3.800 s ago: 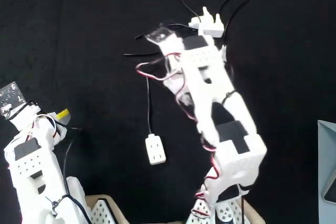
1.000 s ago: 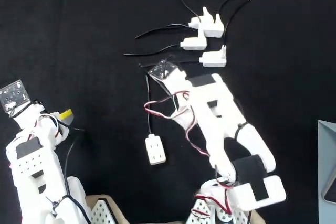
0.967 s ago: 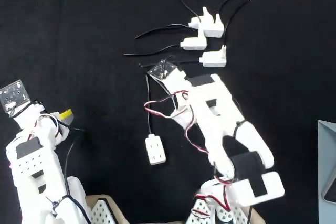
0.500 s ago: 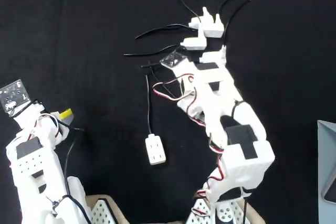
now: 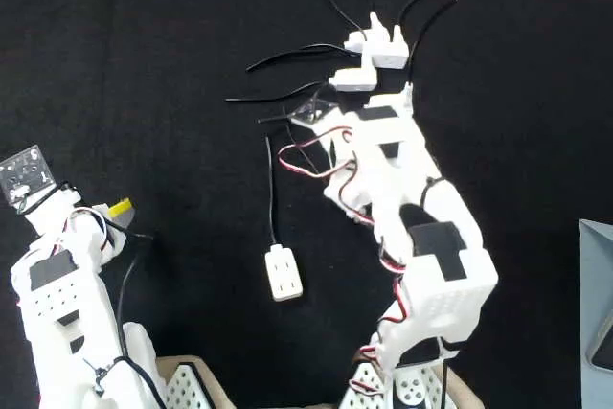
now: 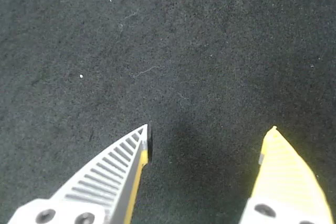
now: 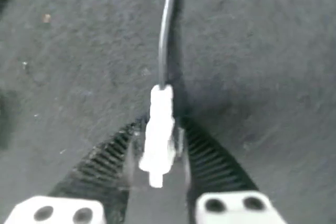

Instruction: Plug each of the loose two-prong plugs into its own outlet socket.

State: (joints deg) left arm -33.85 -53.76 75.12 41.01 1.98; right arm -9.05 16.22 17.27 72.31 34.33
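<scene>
Where the black tabletop meets its near edge, the bases of two white robot arms stand side by side. The left arm is folded up at the near left corner. The left hand hangs over bare black cloth with its fingers wide apart, holding nothing; its yellow tip shows in the high view. Open cloth stretches away from it to the left edge and to the far side.

Just right of that arm, near the middle of the near side, lies a white outlet socket. Its thin black cord runs straight away towards the far side. It lies apart from both arms.

The right arm stretches from the near centre towards the far side, with loops of red and white wire hanging off its left flank close to the socket's cord. The right hand is slightly open around a white plug, whose black lead runs away from the fingers across the cloth. Seen from above, that plug is hidden beneath the hand.

Just beyond the arm's far tip lies another white plug, and a little farther a pair of plugs touching each other. Their black leads fan out left and towards the far edge, crowding the room around the right hand.

A pale grey-blue object stands at the right edge, well apart from the arms.
</scene>
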